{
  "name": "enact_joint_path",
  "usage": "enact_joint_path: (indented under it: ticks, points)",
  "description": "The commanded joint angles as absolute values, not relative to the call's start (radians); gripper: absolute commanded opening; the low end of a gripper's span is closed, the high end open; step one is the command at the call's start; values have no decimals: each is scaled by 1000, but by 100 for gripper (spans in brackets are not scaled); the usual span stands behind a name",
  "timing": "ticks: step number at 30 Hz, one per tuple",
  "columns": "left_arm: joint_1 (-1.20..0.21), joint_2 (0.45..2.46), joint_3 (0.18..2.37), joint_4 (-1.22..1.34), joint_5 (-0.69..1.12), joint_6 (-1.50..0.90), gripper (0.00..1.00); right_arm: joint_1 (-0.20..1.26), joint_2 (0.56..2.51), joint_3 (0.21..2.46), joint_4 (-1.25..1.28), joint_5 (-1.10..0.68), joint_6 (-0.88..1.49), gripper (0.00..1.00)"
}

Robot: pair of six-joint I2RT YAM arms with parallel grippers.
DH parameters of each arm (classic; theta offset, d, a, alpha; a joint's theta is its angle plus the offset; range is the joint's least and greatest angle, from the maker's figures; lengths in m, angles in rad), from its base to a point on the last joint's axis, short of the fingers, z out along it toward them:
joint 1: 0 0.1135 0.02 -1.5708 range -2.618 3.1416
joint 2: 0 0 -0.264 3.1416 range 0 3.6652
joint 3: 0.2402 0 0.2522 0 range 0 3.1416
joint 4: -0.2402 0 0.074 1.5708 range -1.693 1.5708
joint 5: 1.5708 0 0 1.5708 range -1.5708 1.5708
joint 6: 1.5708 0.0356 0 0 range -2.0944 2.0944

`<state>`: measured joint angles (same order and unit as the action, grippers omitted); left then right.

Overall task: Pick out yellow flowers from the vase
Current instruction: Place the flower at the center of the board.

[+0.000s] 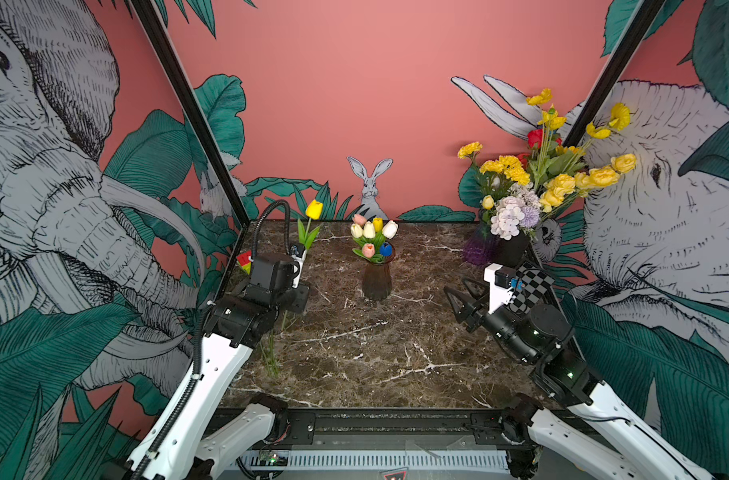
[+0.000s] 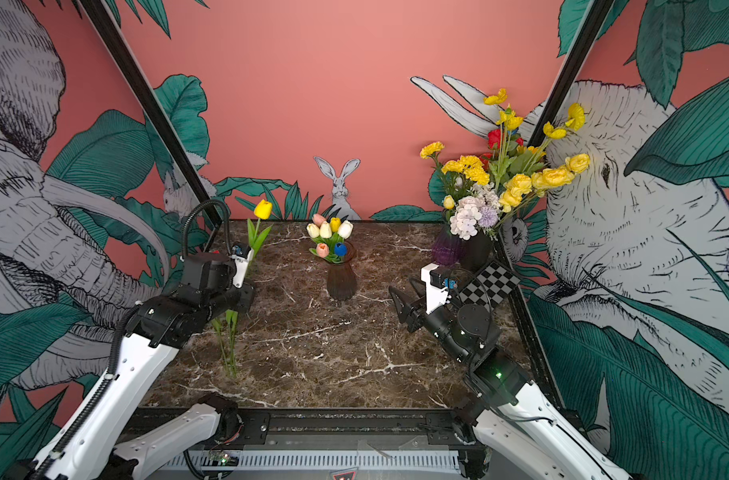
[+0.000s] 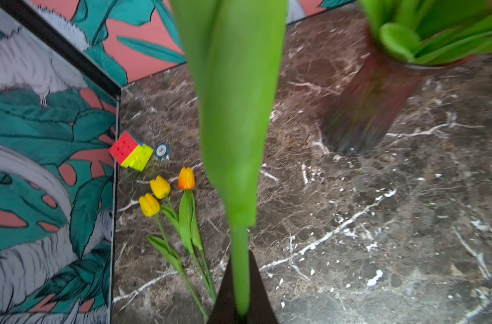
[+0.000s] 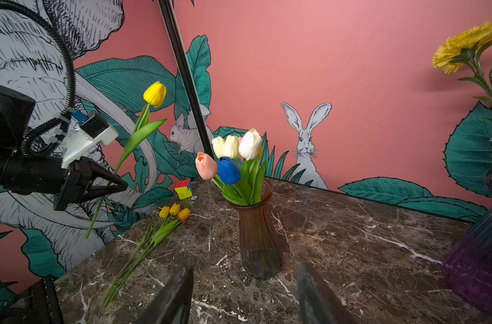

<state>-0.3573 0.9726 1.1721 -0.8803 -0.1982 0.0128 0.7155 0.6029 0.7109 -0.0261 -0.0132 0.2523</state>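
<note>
– Left gripper (image 4: 118, 183), status?
– Clamped shut on the smooth green stem of a yellow tulip (image 4: 155, 94), raised over the marble table's (image 1: 396, 353) left side; fingers (image 3: 260, 294) cut off in its wrist view.
– Right gripper (image 1: 455, 286)?
– Partly open, empty, facing the ribbed brown glass vase (image 1: 376, 282). Another yellow head (image 1: 377, 224) stands inside, half hidden behind white tulips (image 1: 369, 230).
</note>
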Motion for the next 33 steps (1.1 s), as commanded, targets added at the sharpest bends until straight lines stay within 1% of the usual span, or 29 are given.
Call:
enact_joint_path:
  ticks: [1,3,7,11,13,18,22,27,29,31,33]
  points:
    - [-275,1016,1143,-941,-123,-26,0,721,583,700,-9,10,232,58]
    - [-251,1060,1125,-951,-137,-47,0,722,574,690,-14,21,229,58]
    - [-145,1171,1060,-962,-148,-101,0,721,556,669,-16,32,217,58]
    - [-79,1237,995,-937,-180,-101,0,722,540,660,-39,48,192,58]
    - [-52,1264,991,-928,-154,-103,0,722,531,650,-45,57,177,59]
    - [-3,1377,992,-930,-111,-133,0,721,523,634,-43,72,145,60]
    - [10,1471,1005,-940,-86,-134,0,722,516,624,-41,81,119,62]
    - [37,1533,1015,-951,-75,-137,0,721,506,611,-38,90,92,63]
    - [40,1544,1019,-957,-74,-137,5,722,511,608,-29,96,88,64]
    - [43,1552,1022,-961,-73,-136,13,721,523,603,-13,100,98,63]
    - [43,1552,1025,-963,-74,-135,17,720,542,601,4,86,110,63]
